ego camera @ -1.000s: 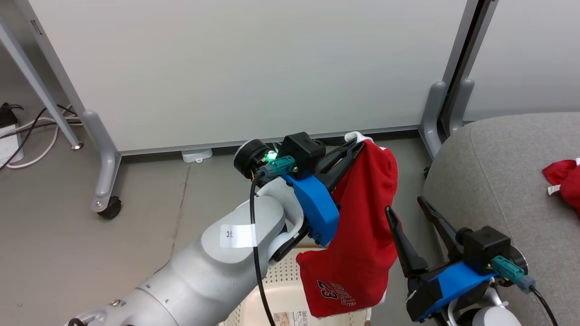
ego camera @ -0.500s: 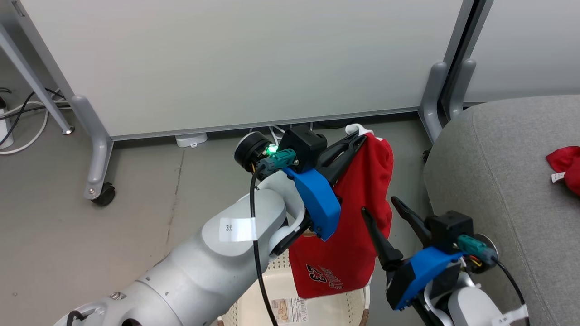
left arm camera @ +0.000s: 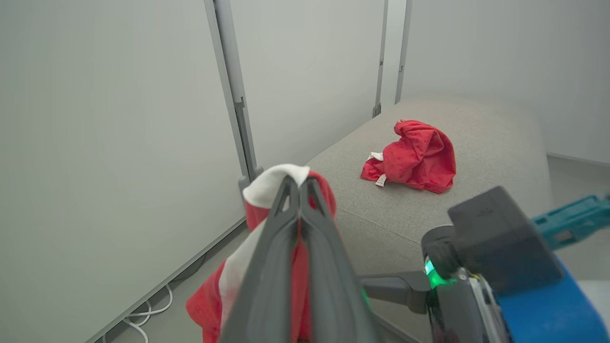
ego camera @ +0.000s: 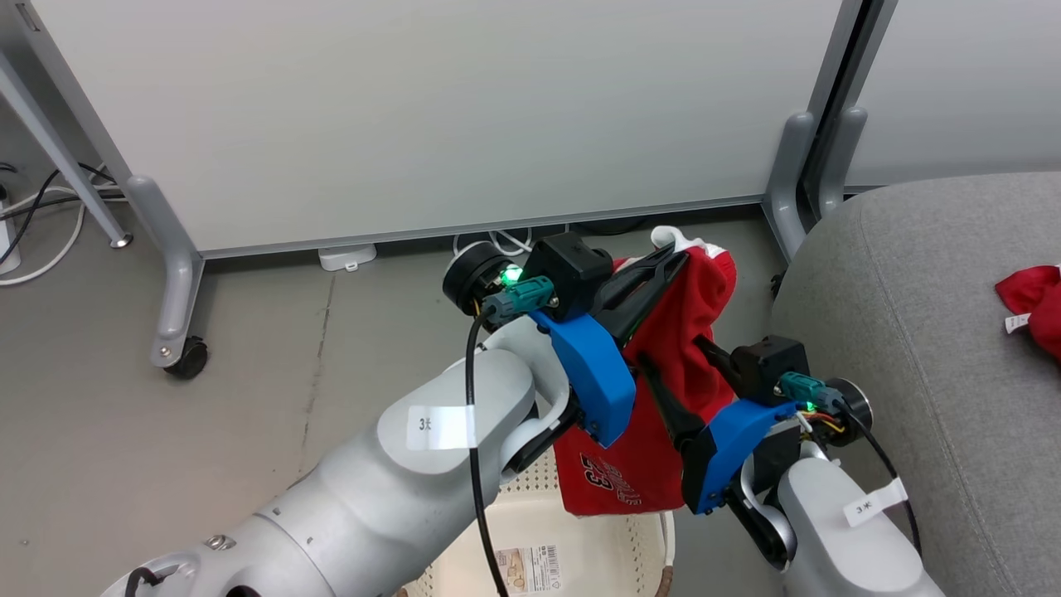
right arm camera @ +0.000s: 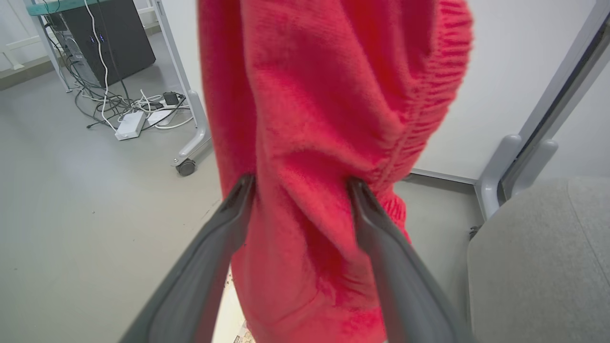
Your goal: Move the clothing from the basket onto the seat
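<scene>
One red piece of clothing (ego camera: 663, 348) hangs over the basket (ego camera: 530, 497), pinched at its white-trimmed top by my left gripper (ego camera: 681, 254), which is shut on it (left arm camera: 298, 183). My right gripper (ego camera: 673, 355) is open, its fingers on either side of the hanging fabric (right arm camera: 305, 119), which lies between the two fingertips (right arm camera: 240, 188) in the right wrist view. A second red garment (left arm camera: 412, 157) lies crumpled on the grey seat (left arm camera: 481, 143), at the right edge of the head view (ego camera: 1032, 303). The cream basket stands on the floor left of the seat (ego camera: 912, 348).
White partition panels stand behind on grey feet, one with a caster (ego camera: 184, 361). Cables (ego camera: 33, 207) and a power strip (right arm camera: 129, 125) lie on the floor to the left beside a black cabinet (right arm camera: 109, 43). A paper label (ego camera: 530, 565) lies in the basket.
My right gripper has moved down and left from beside the seat until its open fingers straddle the hanging garment. The left gripper has kept its grip, shifting slightly right.
</scene>
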Available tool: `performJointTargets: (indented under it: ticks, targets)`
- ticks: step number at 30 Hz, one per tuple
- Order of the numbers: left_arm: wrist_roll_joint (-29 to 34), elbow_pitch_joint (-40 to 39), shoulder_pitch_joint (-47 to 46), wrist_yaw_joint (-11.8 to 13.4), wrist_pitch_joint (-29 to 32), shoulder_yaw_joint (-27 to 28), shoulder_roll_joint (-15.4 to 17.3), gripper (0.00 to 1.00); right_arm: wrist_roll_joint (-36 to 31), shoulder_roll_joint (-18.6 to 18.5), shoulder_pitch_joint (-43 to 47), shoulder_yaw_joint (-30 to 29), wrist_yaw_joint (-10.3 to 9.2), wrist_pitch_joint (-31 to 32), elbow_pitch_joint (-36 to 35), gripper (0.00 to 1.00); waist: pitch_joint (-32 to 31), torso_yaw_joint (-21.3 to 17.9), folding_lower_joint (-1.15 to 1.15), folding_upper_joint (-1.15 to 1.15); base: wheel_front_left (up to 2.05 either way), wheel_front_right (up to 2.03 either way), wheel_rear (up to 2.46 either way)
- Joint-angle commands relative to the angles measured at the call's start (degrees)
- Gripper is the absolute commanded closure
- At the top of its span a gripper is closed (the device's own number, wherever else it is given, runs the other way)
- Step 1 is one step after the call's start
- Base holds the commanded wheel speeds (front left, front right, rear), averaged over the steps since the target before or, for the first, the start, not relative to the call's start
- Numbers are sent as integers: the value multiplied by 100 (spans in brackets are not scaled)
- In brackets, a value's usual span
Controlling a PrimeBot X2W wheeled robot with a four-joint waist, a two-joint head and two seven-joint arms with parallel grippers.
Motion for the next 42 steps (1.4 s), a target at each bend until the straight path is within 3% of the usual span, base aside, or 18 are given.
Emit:
performJointTargets:
  ticks: [1,4,5,6,17,36,37,39,41,42]
  targets:
    - [-16,-23,-2,-7,-28,-16,-4,100,79,-6,-173,60,1,-75,157,0,-8,4,-1,0,0,0,0]
    - [-51,-51,10,-7,-28,-54,-4,100,241,-5,-410,229,1,-183,538,0,-29,18,-1,0,0,0,0]
    - [-59,-60,15,-7,-28,-65,-4,100,312,-5,-477,287,1,-225,644,47,-38,23,-1,0,0,0,0]
    - [-64,-67,22,-7,-28,-77,-5,100,421,-5,-530,357,1,-267,716,100,-48,30,-1,0,0,0,0]
    - [-102,85,97,-7,-28,-37,-5,100,1082,-5,-625,759,1,-682,1168,100,-125,-43,-1,0,0,0,0]
    - [-66,221,247,-7,-28,62,-4,100,1290,-5,-739,942,1,-914,1410,100,-182,-185,-1,0,0,0,0]
    - [-56,224,263,-7,-28,81,-4,95,1303,-5,-739,951,1,-920,1416,100,-181,-187,-1,0,0,0,0]
    - [-22,235,292,-7,-28,116,-4,66,1313,-5,-753,964,1,-929,1429,100,-172,-192,-1,0,0,0,0]
    - [50,262,309,-7,-28,200,-2,0,1321,-5,-777,971,1,-933,1432,100,-160,-200,-1,0,0,0,0]
    - [98,260,341,-7,-28,281,-4,0,1329,-5,-790,973,1,-942,1428,100,-153,-208,-1,0,0,0,0]
